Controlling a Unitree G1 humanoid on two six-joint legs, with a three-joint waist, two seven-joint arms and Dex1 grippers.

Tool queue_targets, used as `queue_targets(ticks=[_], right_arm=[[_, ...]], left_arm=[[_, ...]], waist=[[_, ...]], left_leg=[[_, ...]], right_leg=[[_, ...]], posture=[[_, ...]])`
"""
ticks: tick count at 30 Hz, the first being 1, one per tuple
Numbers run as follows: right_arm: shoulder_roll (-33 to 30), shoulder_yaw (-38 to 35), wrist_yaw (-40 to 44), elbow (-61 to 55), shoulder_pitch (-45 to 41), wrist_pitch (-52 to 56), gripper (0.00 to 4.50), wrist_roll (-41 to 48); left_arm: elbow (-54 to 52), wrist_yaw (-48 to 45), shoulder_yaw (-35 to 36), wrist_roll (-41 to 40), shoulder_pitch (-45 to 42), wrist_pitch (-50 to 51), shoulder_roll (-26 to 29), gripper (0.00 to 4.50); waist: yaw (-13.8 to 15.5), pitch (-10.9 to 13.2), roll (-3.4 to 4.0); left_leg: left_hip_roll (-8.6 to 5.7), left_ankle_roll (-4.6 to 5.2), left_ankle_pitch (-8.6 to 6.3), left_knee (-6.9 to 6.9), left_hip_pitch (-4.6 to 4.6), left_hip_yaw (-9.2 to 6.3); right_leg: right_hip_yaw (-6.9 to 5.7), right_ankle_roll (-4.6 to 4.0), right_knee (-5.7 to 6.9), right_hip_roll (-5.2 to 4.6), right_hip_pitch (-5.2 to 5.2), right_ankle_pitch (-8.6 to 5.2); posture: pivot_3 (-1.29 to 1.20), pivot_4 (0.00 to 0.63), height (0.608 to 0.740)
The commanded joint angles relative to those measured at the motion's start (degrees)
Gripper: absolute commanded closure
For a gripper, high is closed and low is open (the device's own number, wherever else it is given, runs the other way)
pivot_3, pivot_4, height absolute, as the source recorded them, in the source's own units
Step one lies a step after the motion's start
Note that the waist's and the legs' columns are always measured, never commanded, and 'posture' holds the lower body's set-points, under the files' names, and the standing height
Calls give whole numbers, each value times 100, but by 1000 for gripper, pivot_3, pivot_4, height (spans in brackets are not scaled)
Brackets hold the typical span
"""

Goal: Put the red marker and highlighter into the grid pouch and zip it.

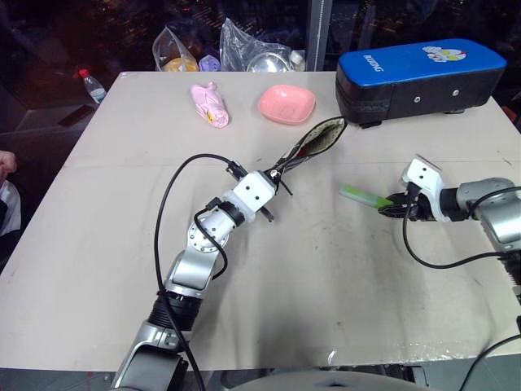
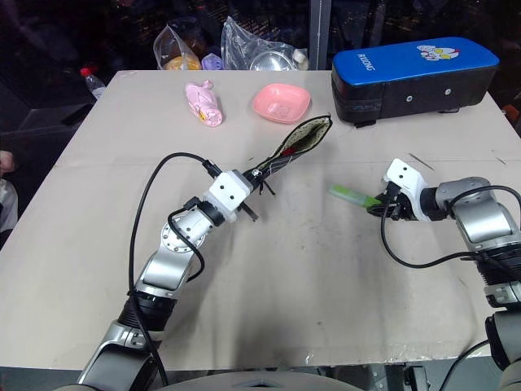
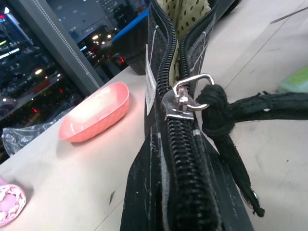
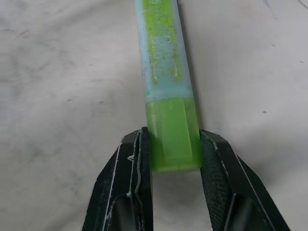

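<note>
From the head views you see the left gripper (image 1: 275,192) clamped on the grid pouch (image 1: 313,142), which stands on edge, mouth open, mid-counter (image 1: 122,204). The right gripper (image 1: 392,204) sits at the highlighter (image 1: 363,196) just beside it. Left wrist view — zipper pull (image 3: 185,98) partway along. Right wrist view — the fingers (image 4: 215,168) pinch the highlighter's end, narrow.

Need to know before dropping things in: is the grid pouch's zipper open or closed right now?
Partly open. The slider sits part-way along the grid pouch; beyond it the teeth part, showing dotted beige lining.
</note>
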Motion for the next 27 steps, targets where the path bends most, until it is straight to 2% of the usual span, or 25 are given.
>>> queue_targets(ticks=[1, 7, 11, 19, 27], right_arm=[[-373, -564, 245, -621, -587, -792, 3734, 69], [-518, -622, 143, -1078, -1164, -1305, 3734, -230], [-449, -263, -215, -1184, -1545, -1737, 3734, -982], [-397, 545, -716, -344, -2133, -3347, 3734, -2615], [-10, 1069, -756, 82, -2761, -4236, 3734, -3414]], left_arm=[[-217, 32, 59, -29, -33, -61, 10, 4500], [-65, 7, 7, -19, -106, -137, -8, 4500], [-26, -6, -31, 0, -159, -153, -20, 4500], [60, -1, -82, 21, -254, -204, -56, 4500], [110, -2, -269, 303, -414, -142, -53, 4500]], waist=[[-6, 6, 9], [8, 4, 6], [3, 5, 8], [0, 5, 8], [-9, 5, 9]], left_leg=[[-1, 0, 0, 1, 0, 1], [3, -3, 0, -2, 1, -5], [-1, -5, 2, 0, -2, 4], [-4, -24, 13, 0, -1, 5], [-4, -29, 16, 0, -1, 8]], right_leg=[[0, 0, 0, 0, -1, 0], [-6, -1, 0, 2, -1, -1], [-2, 1, -2, -10, -1, 1], [-3, 1, -1, -10, -3, 0], [-2, 1, 2, 5, -5, 0]], posture=[[0, 150, 740], [0, 150, 740], [0, 150, 740], [0, 150, 740], [0, 150, 740]])
